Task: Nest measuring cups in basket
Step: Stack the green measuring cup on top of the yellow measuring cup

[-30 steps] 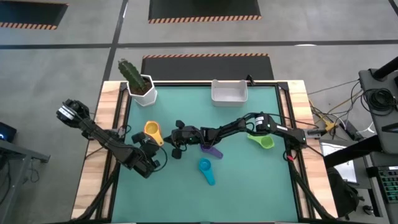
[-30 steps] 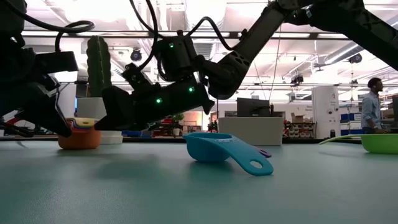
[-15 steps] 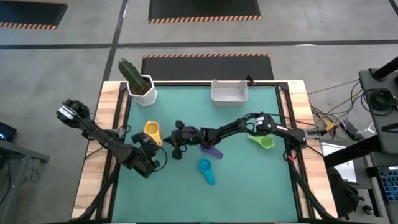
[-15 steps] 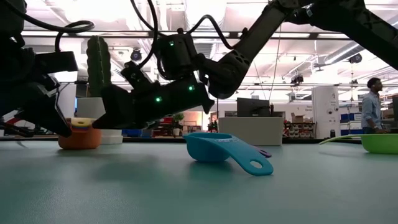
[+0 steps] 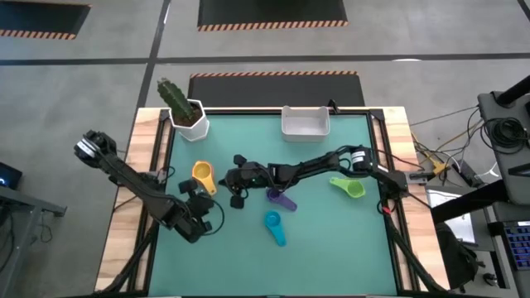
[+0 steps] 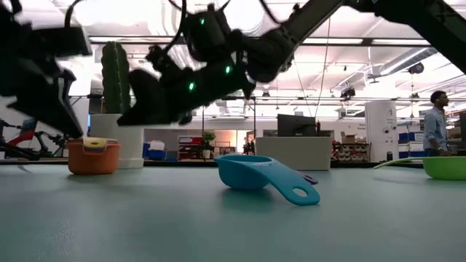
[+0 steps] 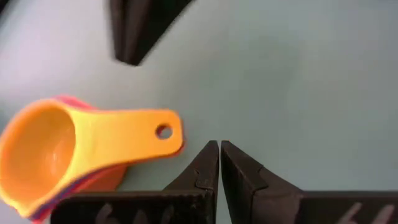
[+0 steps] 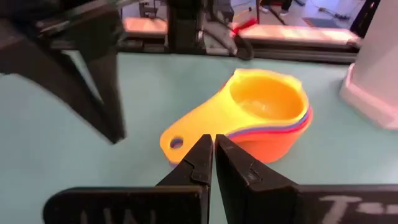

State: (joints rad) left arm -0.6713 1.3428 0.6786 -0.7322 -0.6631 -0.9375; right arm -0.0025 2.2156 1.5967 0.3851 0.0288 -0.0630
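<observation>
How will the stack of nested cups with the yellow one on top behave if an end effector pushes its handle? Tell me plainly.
The nested stack looks like thin, stiff plastic, so it is probably light and would slide on the smooth table. A push at the handle, off-centre from the bowl, would likely swivel it. The layers sit loosely, so the top yellow cup may shift.

Robotics lab: workbenches [image 6: 291, 151], monitor [image 6: 295, 125], ceiling lights [image 6: 408, 54].

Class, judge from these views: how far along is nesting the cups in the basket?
Done: a nested stack topped by yellow. In hand: nothing; left gripper and right gripper are shut and empty. Left: purple, teal and green cups lie loose; basket empty.
</observation>
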